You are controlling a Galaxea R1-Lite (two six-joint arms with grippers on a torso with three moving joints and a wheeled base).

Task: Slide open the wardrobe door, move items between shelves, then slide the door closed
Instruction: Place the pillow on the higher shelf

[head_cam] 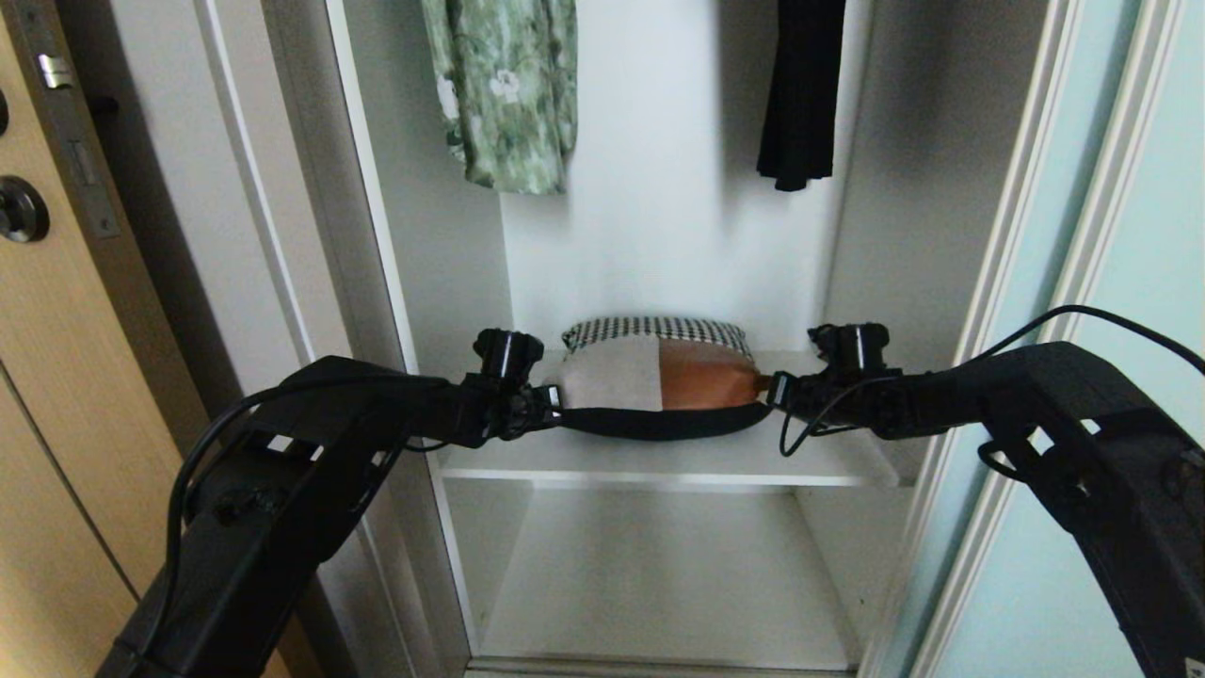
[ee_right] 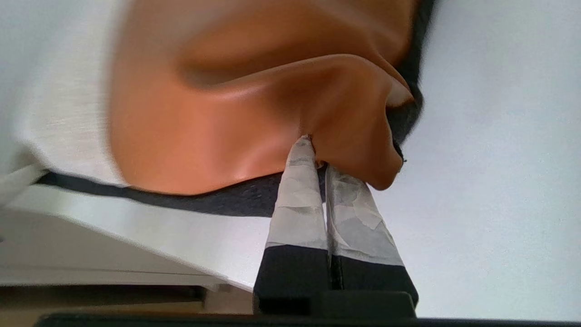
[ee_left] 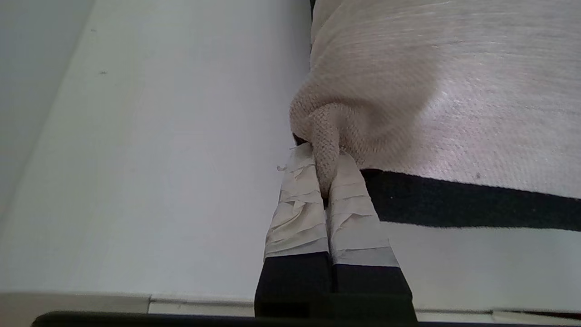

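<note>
A soft cushion, off-white and rust-orange over a black underside, hangs between my two grippers just above the upper white shelf (head_cam: 678,461). My left gripper (head_cam: 554,397) is shut on a pinch of the off-white knit (ee_left: 324,150) at the cushion's left end. At the right end my right gripper (head_cam: 767,388) is shut on a fold of the rust-orange cloth (ee_right: 317,156). A black-and-white checked piece (head_cam: 659,331) forms the back of the cushion. The sliding wardrobe door (head_cam: 1111,282) is pushed aside on the right, so the compartment stands open.
A green floral garment (head_cam: 504,89) and a long black garment (head_cam: 800,94) hang above the shelf. A lower shelf (head_cam: 659,584) lies beneath. A tan wooden door with a lock plate (head_cam: 56,282) stands at the left. White side walls close in the compartment.
</note>
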